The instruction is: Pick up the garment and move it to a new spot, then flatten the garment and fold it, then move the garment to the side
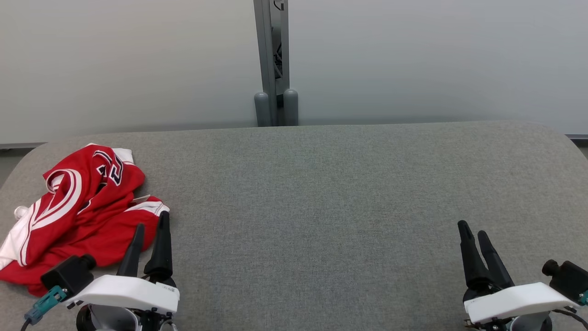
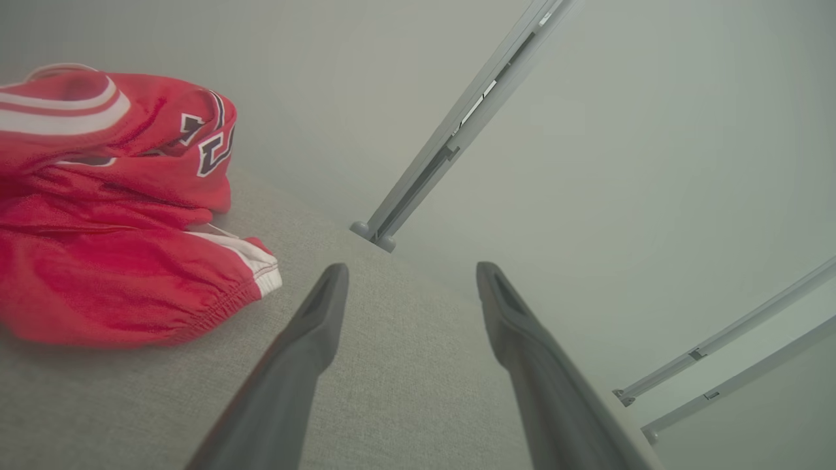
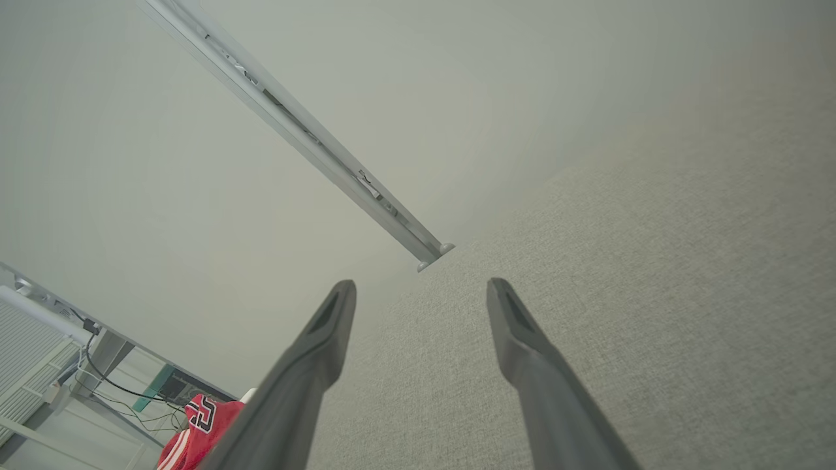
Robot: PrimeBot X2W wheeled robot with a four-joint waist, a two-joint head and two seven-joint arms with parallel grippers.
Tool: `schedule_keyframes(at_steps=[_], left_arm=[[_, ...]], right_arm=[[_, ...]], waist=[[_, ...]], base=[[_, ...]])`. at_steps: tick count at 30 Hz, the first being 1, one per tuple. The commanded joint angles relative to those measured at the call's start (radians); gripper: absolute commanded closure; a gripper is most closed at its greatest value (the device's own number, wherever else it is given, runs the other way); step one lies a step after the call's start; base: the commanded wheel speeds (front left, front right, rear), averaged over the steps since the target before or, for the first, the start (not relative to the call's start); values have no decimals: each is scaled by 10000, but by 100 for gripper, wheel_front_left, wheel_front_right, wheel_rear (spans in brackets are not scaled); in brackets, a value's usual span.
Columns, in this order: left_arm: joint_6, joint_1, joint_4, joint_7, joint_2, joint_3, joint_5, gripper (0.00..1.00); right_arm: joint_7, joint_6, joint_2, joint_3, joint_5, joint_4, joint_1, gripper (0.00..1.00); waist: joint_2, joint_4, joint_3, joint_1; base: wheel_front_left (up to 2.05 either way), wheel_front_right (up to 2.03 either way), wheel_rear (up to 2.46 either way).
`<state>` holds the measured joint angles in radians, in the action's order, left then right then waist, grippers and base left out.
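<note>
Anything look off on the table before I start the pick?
The red jersey lies crumpled in a heap at the left end of the grey table, beside the left gripper. Nothing else stands out.

A lab-style test space, not a home: a grey fabric-topped table (image 1: 321,184) with rounded corners stands before pale partition panels (image 1: 128,64) joined by a bare metal post (image 1: 272,59). Loose black cables (image 3: 111,385) (beyond the table's left end) hang among equipment frames.
</note>
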<state>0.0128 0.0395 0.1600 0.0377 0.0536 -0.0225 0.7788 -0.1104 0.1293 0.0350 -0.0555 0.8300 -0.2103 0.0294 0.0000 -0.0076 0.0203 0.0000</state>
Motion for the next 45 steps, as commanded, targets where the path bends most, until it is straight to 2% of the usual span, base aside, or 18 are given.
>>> schedule_keyframes(at_steps=[1, 20, 45], left_arm=[[-98, 74, -214, 114, 133, -84, -364, 0], [-665, 32, -647, 753, 360, -811, -2441, 0], [-635, -233, -388, 1515, 379, -1319, -4879, 0]], right_arm=[[-124, 9, 90, -25, -332, 94, 58, 0], [-554, 13, 121, -279, -2358, 12, 33, 0], [-1060, 17, 157, -558, -5041, -163, -90, 0]], waist=[[0, -6, 5, 0], [0, 1, 79, 0], [0, 33, 291, 0]], base=[[0, 0, 0], [0, 0, 0], [0, 0, 0]])
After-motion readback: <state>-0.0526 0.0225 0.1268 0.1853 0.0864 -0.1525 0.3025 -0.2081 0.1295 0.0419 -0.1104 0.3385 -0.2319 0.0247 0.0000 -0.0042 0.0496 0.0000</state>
